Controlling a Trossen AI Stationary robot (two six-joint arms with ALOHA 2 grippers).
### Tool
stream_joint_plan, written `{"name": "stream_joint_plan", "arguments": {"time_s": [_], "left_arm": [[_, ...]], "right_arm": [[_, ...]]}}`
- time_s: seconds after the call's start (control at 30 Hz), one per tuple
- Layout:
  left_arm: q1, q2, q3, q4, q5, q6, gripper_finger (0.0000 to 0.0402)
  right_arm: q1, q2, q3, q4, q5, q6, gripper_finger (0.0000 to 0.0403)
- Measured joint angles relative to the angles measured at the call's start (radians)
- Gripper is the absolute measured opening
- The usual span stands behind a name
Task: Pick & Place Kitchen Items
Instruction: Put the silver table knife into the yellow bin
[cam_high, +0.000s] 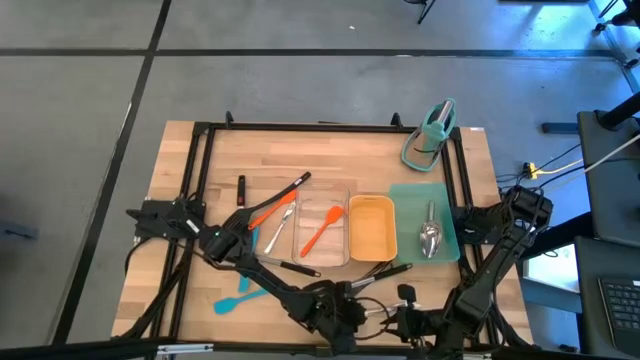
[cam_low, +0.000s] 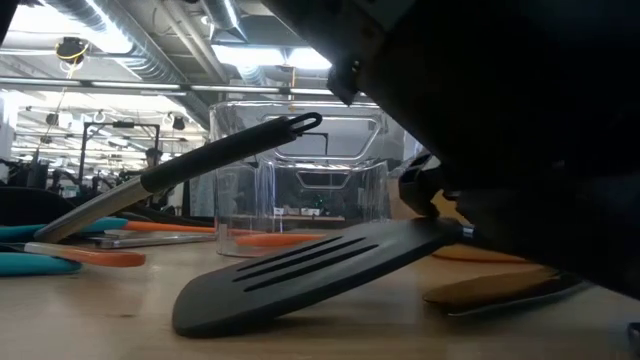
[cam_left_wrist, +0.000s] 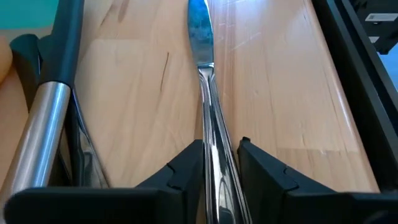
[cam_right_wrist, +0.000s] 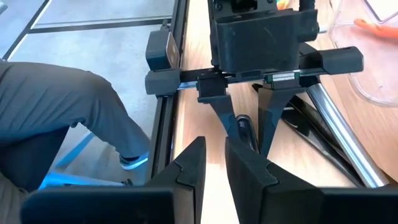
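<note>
- The left gripper (cam_left_wrist: 219, 149) is pinching the slim handle of a shiny steel table knife (cam_left_wrist: 208, 106), one dark finger pressing on each side.
- The knife is lying flat on the pale wooden table (cam_left_wrist: 286, 93), near its front edge, beside the black frame rail (cam_left_wrist: 360, 74) and apart from the trays.
- The polished handle is looking slippery and narrow, so a centred, firm squeeze is probably mattering before any lift. A slow, level rise would be keeping the long blade from swinging.
- Steel tongs with black grips (cam_left_wrist: 46, 124) are lying just beside the knife. Lifting straight up should be avoiding them.
- The right gripper (cam_right_wrist: 214, 146) is waiting opposite, holding nothing, its fingers showing only a narrow gap.
</note>
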Motion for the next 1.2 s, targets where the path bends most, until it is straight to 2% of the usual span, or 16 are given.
{"name": "stream_joint_plan", "arguments": {"time_s": [0.4,0.7,0.87,1.1,1.2], "left_arm": [[-0.011,-0.006,0.002,-0.069,0.021,-0.085,0.0091],[-0.010,-0.038,-0.002,-0.107,0.067,-0.156,0.0073],[-0.010,-0.085,-0.008,-0.142,0.111,-0.185,0.0071],[-0.013,-0.101,-0.009,-0.163,0.118,-0.193,0.0071],[-0.013,-0.102,-0.008,-0.177,0.106,-0.204,0.0070]], "right_arm": [[0.003,0.000,0.000,-0.013,-0.001,0.013,0.0064],[0.001,0.007,0.000,-0.088,-0.060,0.085,0.0064],[-0.009,0.039,0.000,-0.090,-0.056,0.106,0.0064],[-0.038,0.086,0.000,-0.068,-0.066,0.132,0.0065],[-0.053,0.107,0.000,-0.051,-0.118,0.153,0.0065]]}}
